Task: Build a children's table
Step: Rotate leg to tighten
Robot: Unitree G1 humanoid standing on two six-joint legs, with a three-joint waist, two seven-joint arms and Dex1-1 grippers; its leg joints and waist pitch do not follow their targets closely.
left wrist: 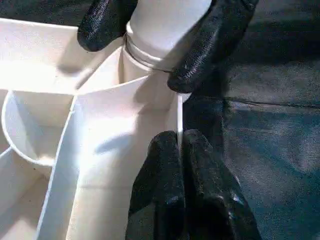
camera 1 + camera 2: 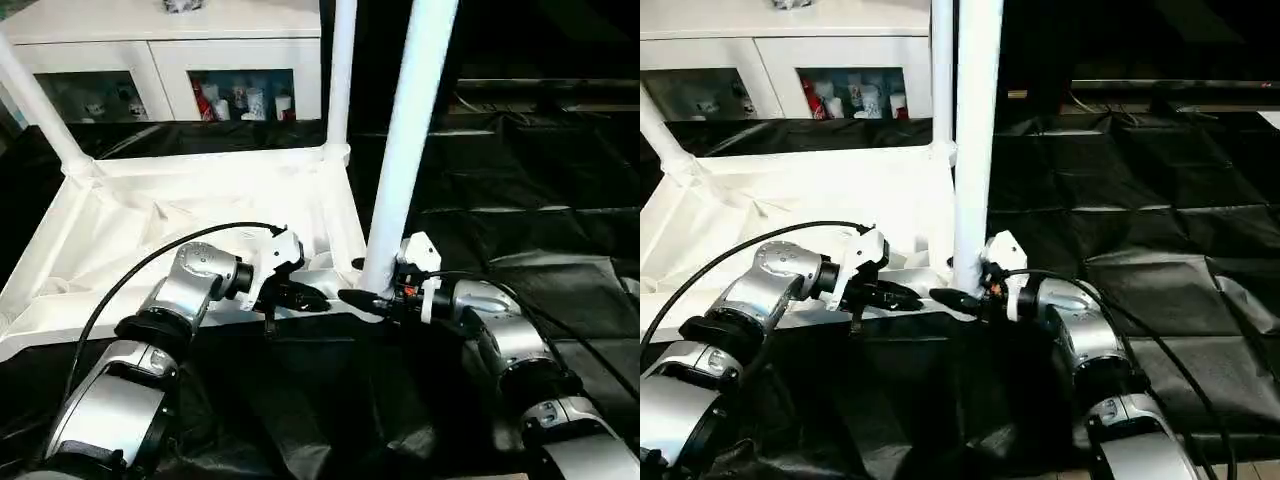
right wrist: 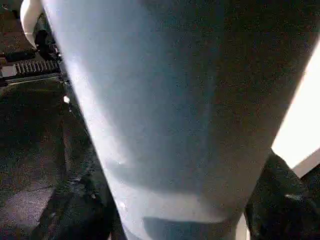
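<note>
Looks like a lab or demo room set up to feel like a living space. Across the top left stands a white cabinet [image 2: 170,45] with glass doors, small figurines and bottles [image 2: 240,100] behind them. Black plastic sheeting [image 2: 520,190] covers the floor, wrinkled and taped, with cables near the top right.

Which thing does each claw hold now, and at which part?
The right claw straddles the near leg at its base. The left claw is shut on the tabletop's thin rim, near the leg's corner.

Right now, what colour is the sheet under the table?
Black, a crinkled sheet covering the floor; the left eye view shows it best.
</note>
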